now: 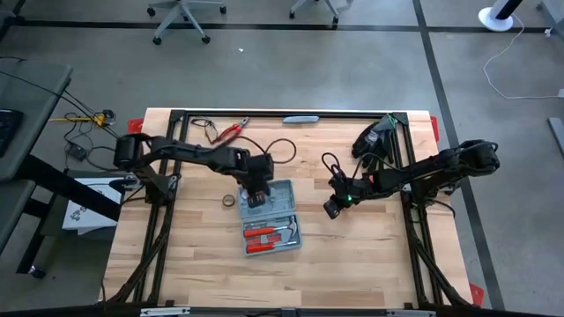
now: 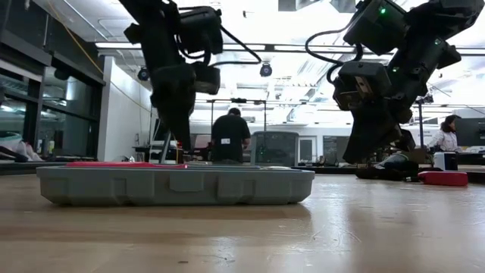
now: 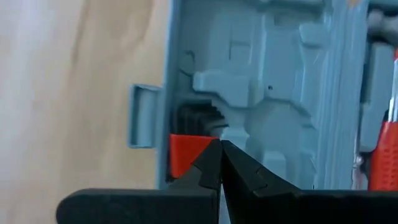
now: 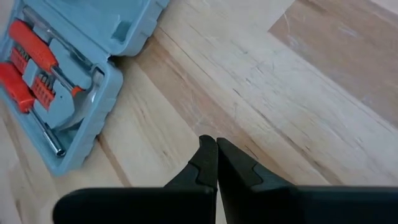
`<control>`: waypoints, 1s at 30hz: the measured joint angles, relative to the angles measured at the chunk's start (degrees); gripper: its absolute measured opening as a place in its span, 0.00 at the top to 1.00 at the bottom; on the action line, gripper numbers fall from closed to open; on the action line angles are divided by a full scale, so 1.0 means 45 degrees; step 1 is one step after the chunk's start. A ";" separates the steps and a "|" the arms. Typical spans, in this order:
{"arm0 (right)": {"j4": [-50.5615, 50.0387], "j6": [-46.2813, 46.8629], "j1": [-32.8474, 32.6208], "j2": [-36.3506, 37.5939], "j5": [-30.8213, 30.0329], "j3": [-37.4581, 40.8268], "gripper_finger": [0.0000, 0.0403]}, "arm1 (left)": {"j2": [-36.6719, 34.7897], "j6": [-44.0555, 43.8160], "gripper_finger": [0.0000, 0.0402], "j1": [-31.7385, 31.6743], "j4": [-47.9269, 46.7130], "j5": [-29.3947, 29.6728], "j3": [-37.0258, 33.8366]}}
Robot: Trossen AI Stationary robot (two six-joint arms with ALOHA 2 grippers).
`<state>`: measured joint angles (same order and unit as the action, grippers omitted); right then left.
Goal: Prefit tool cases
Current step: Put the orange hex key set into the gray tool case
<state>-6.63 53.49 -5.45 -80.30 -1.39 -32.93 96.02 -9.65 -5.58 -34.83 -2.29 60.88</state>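
Observation:
The grey-blue tool case [image 1: 280, 204] lies open and flat on the wooden table, showing moulded slots [image 3: 273, 93]. Red-handled tools [image 1: 264, 238] sit in its near half. My left gripper [image 1: 256, 195] is shut and points steeply down over the case's far half, close above its top [image 2: 178, 144]. Its tip [image 3: 219, 149] stands right beside a red and black piece [image 3: 183, 152] in a slot by the case's edge. My right gripper [image 1: 330, 210] hangs shut above bare wood to the right of the case [image 4: 216, 146], touching nothing. My left gripper's shut fingertips [image 3: 208, 163] come from above, slanting, down at the red piece [image 3: 183, 152] at the edge of the case's far half. The fingers themselves cover the spot, so I cannot tell whether they touch it or the case.
Red-handled pliers [image 1: 231, 132], a black cable loop [image 1: 278, 145] and a flat grey bar [image 1: 300, 119] lie near the far edge. A small ring [image 1: 229, 201] rests left of the case. Dark gear [image 1: 374, 141] sits at the far right. People stand in the room beyond.

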 joint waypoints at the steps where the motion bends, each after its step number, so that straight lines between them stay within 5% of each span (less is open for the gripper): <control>1: -0.0024 0.0000 0.0000 -0.0003 0.0000 0.0000 1.00 | 0.0096 -0.0040 1.00 0.0053 0.0000 0.0006 0.0000; 16: -0.0110 -0.0235 0.0000 -0.0003 0.0015 0.0000 1.00 | 0.0173 -0.0166 1.00 0.0135 -0.0031 0.1139 0.0000; 30: -0.0270 -0.0389 0.0000 -0.0002 0.0121 0.0000 1.00 | -0.0028 -0.0040 1.00 -0.0697 0.0207 0.0099 -0.0437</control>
<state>-7.84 51.75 -5.45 -80.31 -0.84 -32.93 95.89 -9.82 -8.71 -33.90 -1.85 58.92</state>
